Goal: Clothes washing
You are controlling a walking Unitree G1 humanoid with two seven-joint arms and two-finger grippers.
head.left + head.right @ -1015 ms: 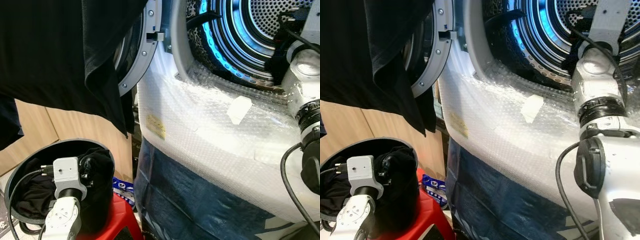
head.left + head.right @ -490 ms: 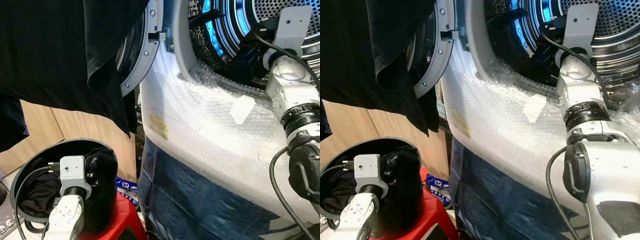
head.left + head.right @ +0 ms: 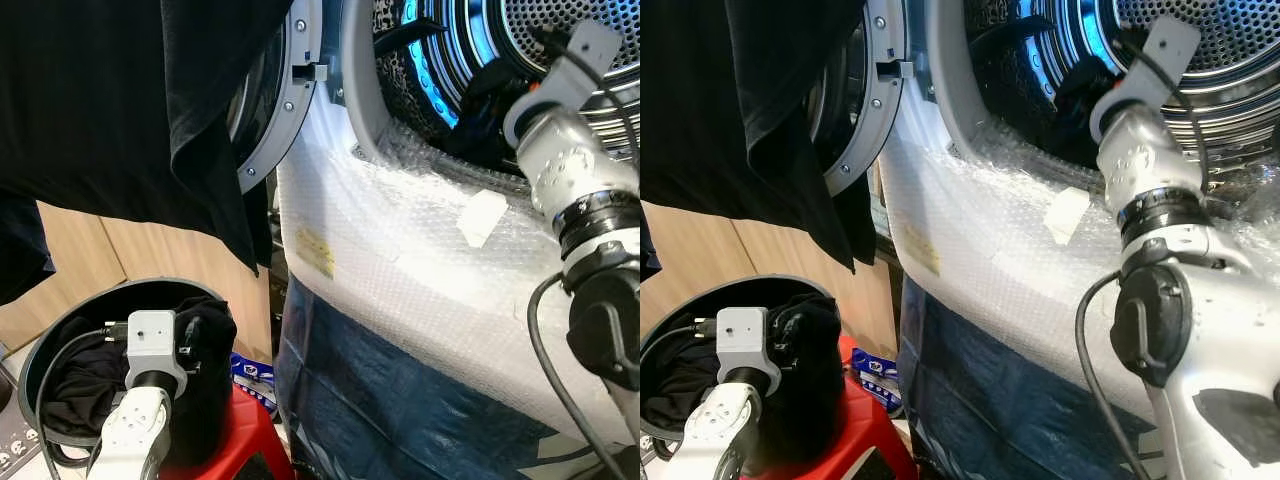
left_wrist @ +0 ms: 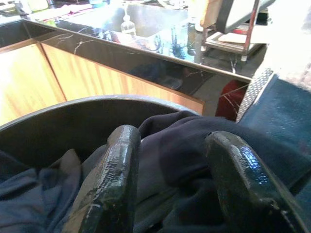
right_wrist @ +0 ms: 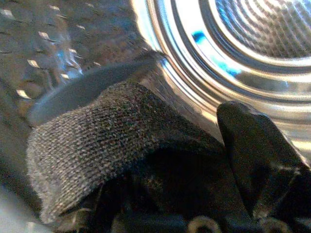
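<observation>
Left gripper [image 4: 170,194]: lowest and nearest, down in the round dark laundry basket [image 3: 60,310]; its two black fingers [image 4: 114,179] stand apart, open, with dark cloth bunched between and under them but not pinched.
Basket clothes [image 4: 184,145]: dark navy to black, soft and crumpled, heaped to the basket's rim; single garments cannot be told apart in the pile.
Stool [image 3: 855,420]: red, under the basket, mostly hidden by it.
Washing machine front [image 3: 400,270]: wrapped in white bubble wrap, with dark blue sheeting lower down.
Hanging garment [image 3: 110,100]: a large black cloth draped over the open round door [image 3: 285,100], cut off by the frame's upper edge, hiding most of the door.
Right gripper [image 5: 160,165]: reaching into the drum mouth, open, with a knitted grey sock [image 5: 92,131] lying over one finger.
Sock: speckled grey, ribbed knit, folded over the gripper; its far end is hidden.
Drum [image 3: 560,40]: perforated shiny metal, lit blue around the ring.
</observation>
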